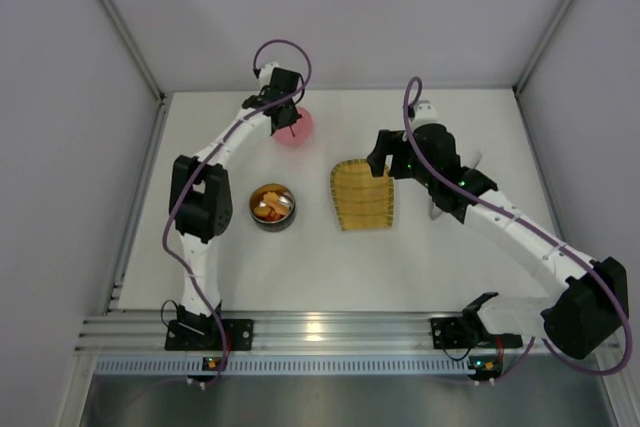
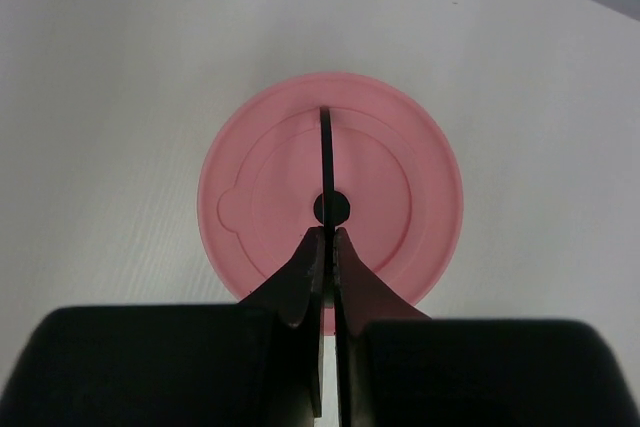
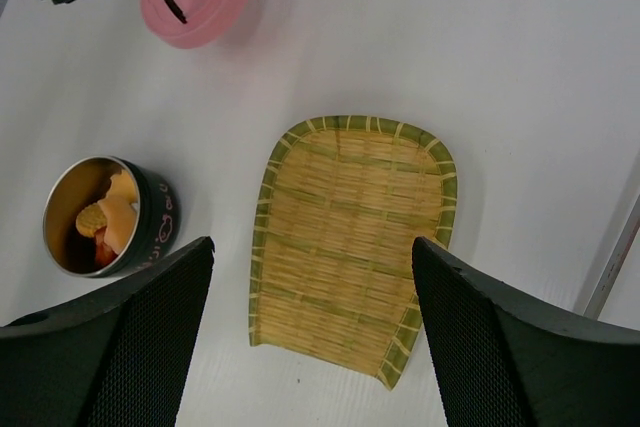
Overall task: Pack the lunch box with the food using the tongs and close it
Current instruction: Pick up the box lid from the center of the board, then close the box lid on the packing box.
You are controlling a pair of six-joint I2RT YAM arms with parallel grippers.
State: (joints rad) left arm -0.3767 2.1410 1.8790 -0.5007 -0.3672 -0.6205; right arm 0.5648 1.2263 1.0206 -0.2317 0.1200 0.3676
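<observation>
The lunch box (image 1: 272, 206) is a round steel bowl on the table, also seen in the right wrist view (image 3: 105, 217). Orange, yellow and red food (image 3: 100, 222) lies inside it. Its pink lid (image 2: 400, 177) sits farther back (image 1: 300, 129). My left gripper (image 2: 328, 232) is shut on the thin black handle (image 2: 326, 147) at the lid's middle. My right gripper (image 3: 312, 247) hangs open over the yellow woven tray (image 3: 350, 237), holding nothing. A pale slim end (image 1: 437, 213) pokes out from under the right arm, possibly the tongs; the rest is hidden.
The woven tray (image 1: 362, 195) lies right of the lunch box, with no food on it. White walls enclose the table on the left, back and right. The right arm stretches across the table's right half.
</observation>
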